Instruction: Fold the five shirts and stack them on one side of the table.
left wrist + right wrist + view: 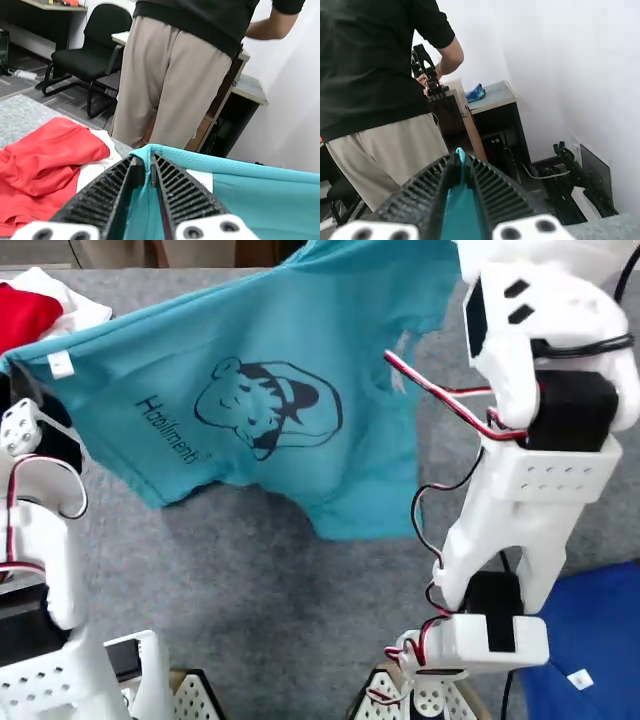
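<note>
Two arms hold up one teal shirt (270, 390). The left arm (40, 540) stands at one end of the teal shirt and bends up to it. The left gripper (145, 164) pinches the edge of the teal shirt tight between its black fingers (117, 187). The right arm (530, 440) stands tall at the other end of the teal shirt. The right gripper (460, 159) is closed hard on a bit of teal cloth too.

Under the teal shirt is a grey table (250, 590). A red shirt (25, 315) lies crumpled on the table just past the left-arm end of the teal shirt, on top of a white cloth (85, 305). A blue shirt (590, 640) lies on the table near the base of the right arm. Behind the teal shirt, in the room, are a black chair (95, 45) and a white wall (570, 60).

The teal shirt hangs spread out wide between the two grippers. It has a dark drawing of a face with a hat on it, and some dark letters beside the drawing. A small white tag (62, 364) shows near the left gripper. I cannot tell if the bottom edge touches the table.
</note>
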Controlling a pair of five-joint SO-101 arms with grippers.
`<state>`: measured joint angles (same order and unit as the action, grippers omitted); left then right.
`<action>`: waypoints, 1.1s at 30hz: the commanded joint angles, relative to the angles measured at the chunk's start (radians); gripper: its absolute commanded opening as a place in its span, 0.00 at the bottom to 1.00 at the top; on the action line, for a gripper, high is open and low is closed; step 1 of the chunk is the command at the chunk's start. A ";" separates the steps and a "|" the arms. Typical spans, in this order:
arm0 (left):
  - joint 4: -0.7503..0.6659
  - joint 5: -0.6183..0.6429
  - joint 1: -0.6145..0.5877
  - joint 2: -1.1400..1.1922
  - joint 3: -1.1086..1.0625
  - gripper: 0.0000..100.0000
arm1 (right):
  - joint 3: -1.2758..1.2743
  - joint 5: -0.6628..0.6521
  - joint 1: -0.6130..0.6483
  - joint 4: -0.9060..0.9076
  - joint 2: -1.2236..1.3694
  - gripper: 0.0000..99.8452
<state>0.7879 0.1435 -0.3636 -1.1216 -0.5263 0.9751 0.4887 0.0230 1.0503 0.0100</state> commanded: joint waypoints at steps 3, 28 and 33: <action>-0.032 -0.032 -0.012 -0.004 0.029 0.02 | -0.048 -0.012 -0.022 -0.091 0.016 0.01; 0.112 -0.034 -0.114 -0.168 0.259 0.02 | -0.027 -0.012 -0.021 0.092 -0.380 0.01; 0.207 -0.032 -0.114 -0.254 0.290 0.02 | -0.019 -0.006 -0.016 0.141 -0.469 0.01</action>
<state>0.9536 0.1097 -0.4695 -1.3441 -0.2915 0.9152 0.4887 0.0230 1.1838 -0.4012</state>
